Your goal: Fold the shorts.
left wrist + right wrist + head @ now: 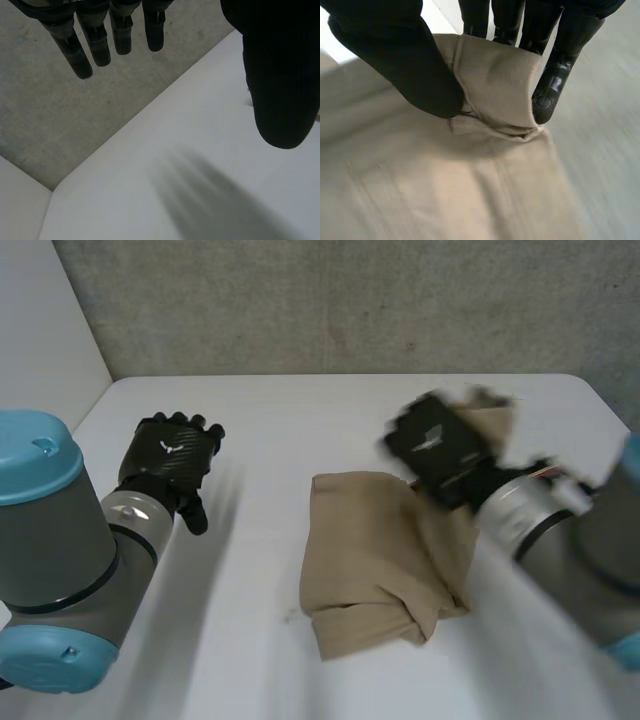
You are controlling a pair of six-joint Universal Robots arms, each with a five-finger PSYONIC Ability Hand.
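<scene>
1. Right hand [440, 445] first: thumb and fingers are clamped on the shorts [380, 560], pinching a bunched bit of tan cloth at their 1 o'clock corner. That bit looks raised off the table [280, 420].
2. At about 9 o'clock from the shorts, well apart from them, my left hand [172, 452] hangs over bare table with fingers straight and slack, holding nothing.
3. They lie right of the table's middle as a rumpled heap, with a thick roll of folds at the 6 o'clock end nearest me.
4. I judge the cloth light, soft and limp. Held at 1 pinch point it will sag and drag rather than swing over flat, and a thin layer could slip out of the pinch.
5. The best hold, I think, is 2 corners of 1 edge. I cannot tell whether the pinched bit is waistband or leg hem, so my left hand would want the 11 o'clock corner before any fold is laid over.
</scene>
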